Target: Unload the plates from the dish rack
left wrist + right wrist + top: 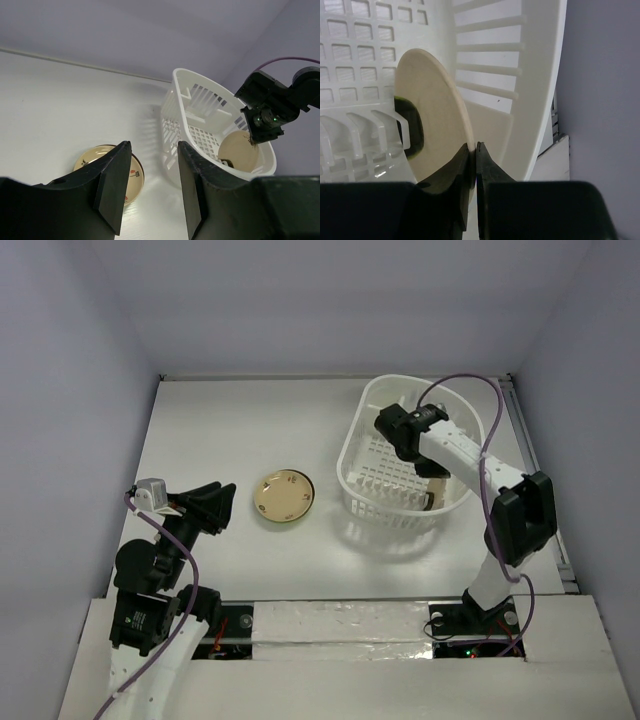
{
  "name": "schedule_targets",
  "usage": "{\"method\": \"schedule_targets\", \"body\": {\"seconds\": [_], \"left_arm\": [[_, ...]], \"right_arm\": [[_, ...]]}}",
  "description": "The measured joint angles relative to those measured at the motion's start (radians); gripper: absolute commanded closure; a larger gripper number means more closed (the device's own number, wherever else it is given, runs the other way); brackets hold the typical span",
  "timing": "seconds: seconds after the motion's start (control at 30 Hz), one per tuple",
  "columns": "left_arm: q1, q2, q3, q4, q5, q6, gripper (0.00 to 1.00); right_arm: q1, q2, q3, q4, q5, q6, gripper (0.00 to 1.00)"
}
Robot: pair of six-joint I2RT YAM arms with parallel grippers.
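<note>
Two plates can be seen. The golden plate (284,497) lies flat on the white table (220,430). It is to the left of the dish rack (405,465) and a little apart from it. The cream plate (427,120) stands on its edge inside the rack, close to the right wall with the long slots. A dark patch (412,125) shows by its left side, but I cannot tell if it is part of the plate.

The right gripper (475,147) reaches into the rack. Its two fingers are squeezed together on the rim of the cream plate.

The left gripper (153,150) is over the near left part of the table, near the golden plate but not touching it. Its fingers stand apart and hold nothing.
</note>
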Motion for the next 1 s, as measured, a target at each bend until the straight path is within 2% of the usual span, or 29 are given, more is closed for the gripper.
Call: {"method": "schedule_targets", "body": {"seconds": [0.5,0.77,0.87,1.0], "left_arm": [[0.000,0.000,0.000,0.000,0.000,0.000,0.61],[0.000,0.000,0.000,0.000,0.000,0.000,0.61],[0.000,0.000,0.000,0.000,0.000,0.000,0.61],[0.000,0.000,0.000,0.000,-0.002,0.000,0.61]], "right_arm": [[0.003,0.015,0.086,0.003,0.135,-0.062,1.00],[0.011,-0.118,0.307,0.002,0.144,-0.063,1.00],[0.060,-0.188,0.420,0.016,0.117,-0.061,1.00],[0.214,-0.294,0.480,0.141,0.038,-0.061,1.00]]}}
